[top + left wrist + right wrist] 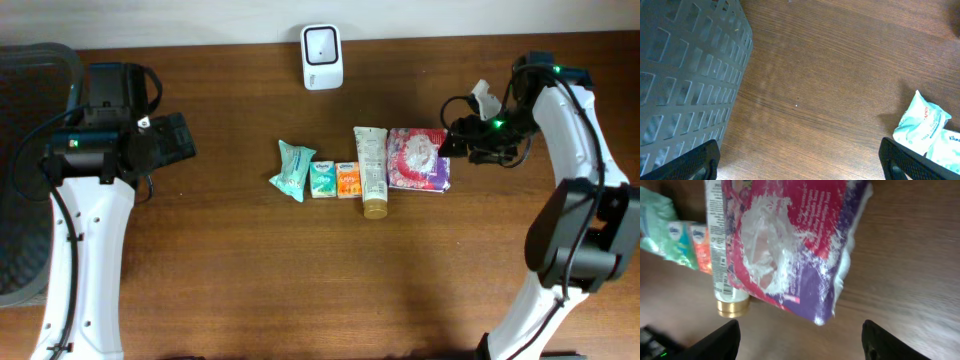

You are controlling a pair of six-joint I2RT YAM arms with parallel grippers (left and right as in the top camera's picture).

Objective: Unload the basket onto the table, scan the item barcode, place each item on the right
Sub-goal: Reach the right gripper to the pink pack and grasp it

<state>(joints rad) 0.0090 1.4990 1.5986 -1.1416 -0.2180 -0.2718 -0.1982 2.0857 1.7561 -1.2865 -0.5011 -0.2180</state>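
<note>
Nine entries, each placed against the white scanner point(322, 56) at the far edge, as seen from overhead.

1. Wooden table point(230, 260): brown, spreads out under and in front of the scanner.
2. Grey lattice basket point(25, 200): far to the scanner's left, at the table's edge.
3. Left gripper point(800, 160): well left of the scanner, beside the basket. Jaws spread wide, nothing between them but bare table.
4. Right gripper point(801, 337): right of the scanner and nearer the front. Jaws stand apart and grip nothing. The tissue pack's corner lies just ahead of the fingertips; contact cannot be told.
5. Tissue pack point(417, 160): red and purple wrapper, lying flat in front of the scanner and to its right, at the right end of a row.
6. Tube point(372, 170): pale, gold cap pointing away from the scanner, touching the tissue pack's left side.
7. Teal packet point(293, 170): in front of the scanner, slightly left, at the row's left end.
8. Green small pack point(322, 179): straight in front of the scanner, beside the teal packet.
9. Orange small pack point(348, 179): between the green small pack and the tube.
</note>
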